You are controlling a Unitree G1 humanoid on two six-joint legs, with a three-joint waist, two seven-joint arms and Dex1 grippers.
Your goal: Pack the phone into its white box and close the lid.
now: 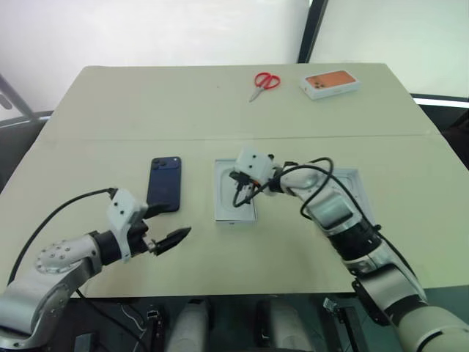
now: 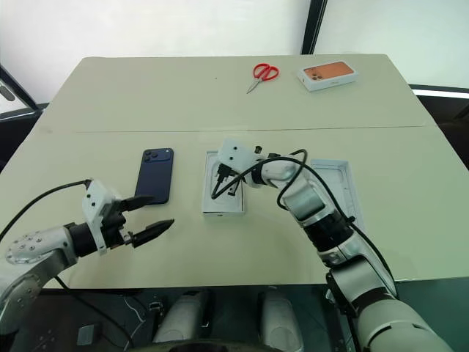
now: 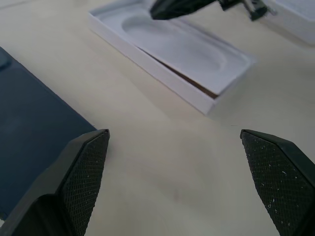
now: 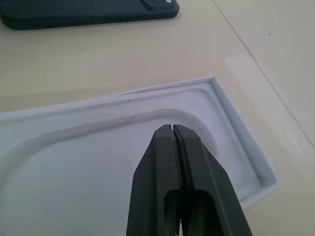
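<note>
From the head camera, one pale beige table (image 1: 220,110) held one phone (image 1: 164,183), one white box (image 1: 227,209), one lid (image 2: 338,183), one pair of red-handled scissors (image 1: 264,82) and one smaller white box with an orange phone picture (image 1: 330,83). The phone was a slim, dark navy slab with rounded corners, lying flat with its lens cluster toward the far edge, just left of the white box. The white box was a shallow rectangular cardboard tray with a flat white insert seated in it. The lid lay open-side up to the right of the box, partly hidden by the right arm. The scissors and the orange-pictured box sat well apart, near the far edge.

The left gripper (image 1: 165,236) hovered near the phone's near end, its two black fingers spread apart. The right gripper (image 2: 223,192) reached over the white box.

From the left wrist, two textured black fingertips (image 3: 83,172) stood wide apart above bare tabletop, the phone's matte surface beside one and the insert's (image 3: 187,49) smooth oval recess beyond.

From the right wrist, both fingers (image 4: 162,182) were pressed together, holding nothing, just above the insert's moulded recess.
</note>
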